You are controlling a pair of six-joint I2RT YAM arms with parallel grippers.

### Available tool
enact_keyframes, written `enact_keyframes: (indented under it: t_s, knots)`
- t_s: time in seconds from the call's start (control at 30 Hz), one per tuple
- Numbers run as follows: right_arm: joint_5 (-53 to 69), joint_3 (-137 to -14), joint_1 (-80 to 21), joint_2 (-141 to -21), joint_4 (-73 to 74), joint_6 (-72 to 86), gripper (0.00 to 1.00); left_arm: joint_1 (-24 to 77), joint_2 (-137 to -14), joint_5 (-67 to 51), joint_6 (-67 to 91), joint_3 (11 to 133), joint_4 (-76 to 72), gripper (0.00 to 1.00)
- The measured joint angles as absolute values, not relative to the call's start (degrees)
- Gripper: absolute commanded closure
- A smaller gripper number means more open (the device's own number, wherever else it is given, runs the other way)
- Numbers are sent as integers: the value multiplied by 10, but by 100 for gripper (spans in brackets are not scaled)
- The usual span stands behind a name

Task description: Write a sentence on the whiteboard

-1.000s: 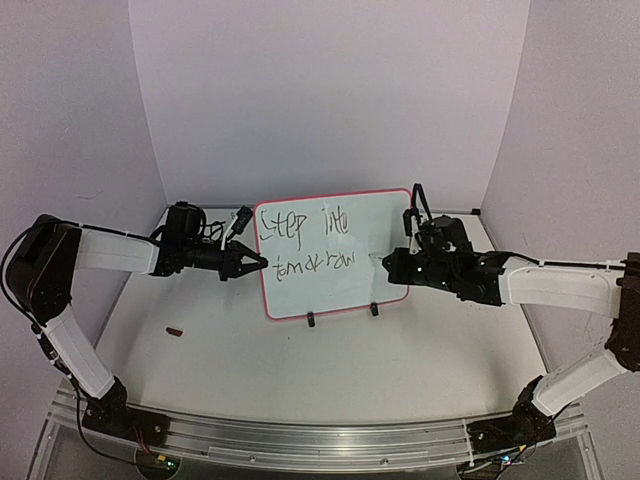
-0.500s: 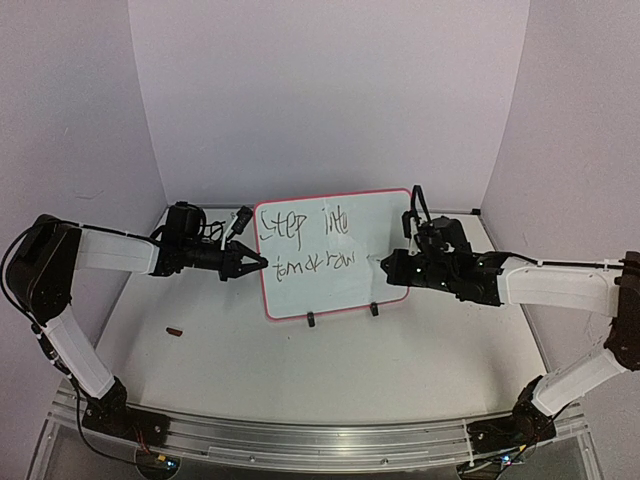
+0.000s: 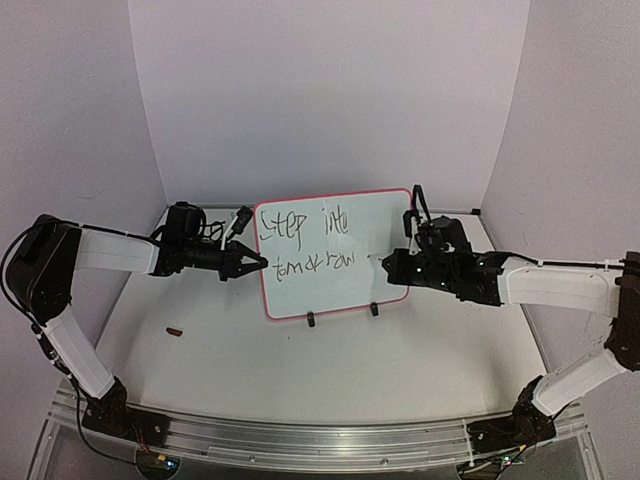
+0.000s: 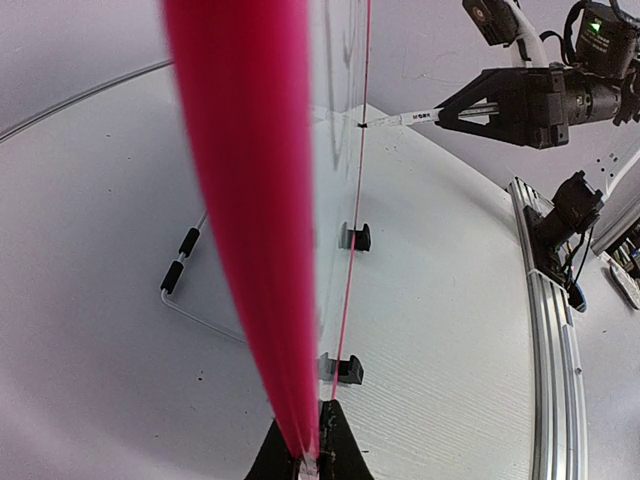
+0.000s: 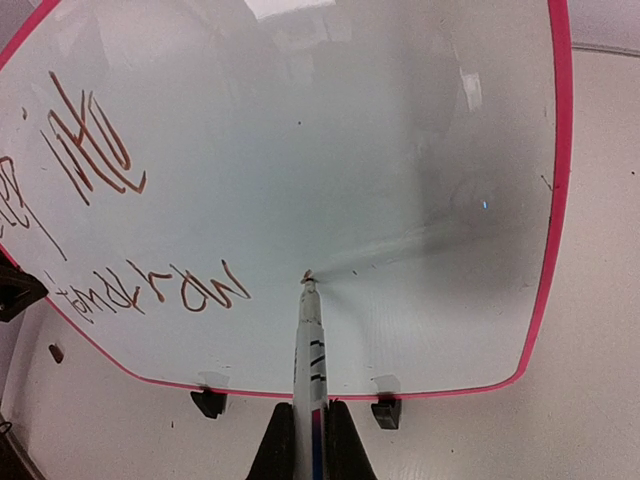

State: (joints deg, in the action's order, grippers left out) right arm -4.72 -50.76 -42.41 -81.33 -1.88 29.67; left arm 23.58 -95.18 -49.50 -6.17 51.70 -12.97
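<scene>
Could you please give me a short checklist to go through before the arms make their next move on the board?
1. Left gripper clamped on the left edge of the whiteboard: ok.
2. Right gripper shut on the marker: ok.
3. Marker tip at the board surface, just right of the sentence's second line: ok, it appears to touch.
4. Bare white space to the right of the tip for more writing: ok.
5. Board upright on both black clips: ok.
6. Sentence finished as intended: cannot tell.
</scene>
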Motion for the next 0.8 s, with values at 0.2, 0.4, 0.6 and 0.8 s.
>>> enact_keyframes:
  t_s: [0.2,0.4,0.6,0.8]
  knots:
    - [-59,-509,-424,-808,-18,288,100,236,-952,-495,-62,517,-130,100]
    - [-71,-518,-424,-803,-17,283,100,236,-952,-495,-62,517,-130,100]
    - [-77,-522,-424,-802,-17,281,100,236,-952,-495,-62,517,-130,100]
    - [-80,-518,-424,-800,-17,285,100,236,-952,-495,-62,517,-130,100]
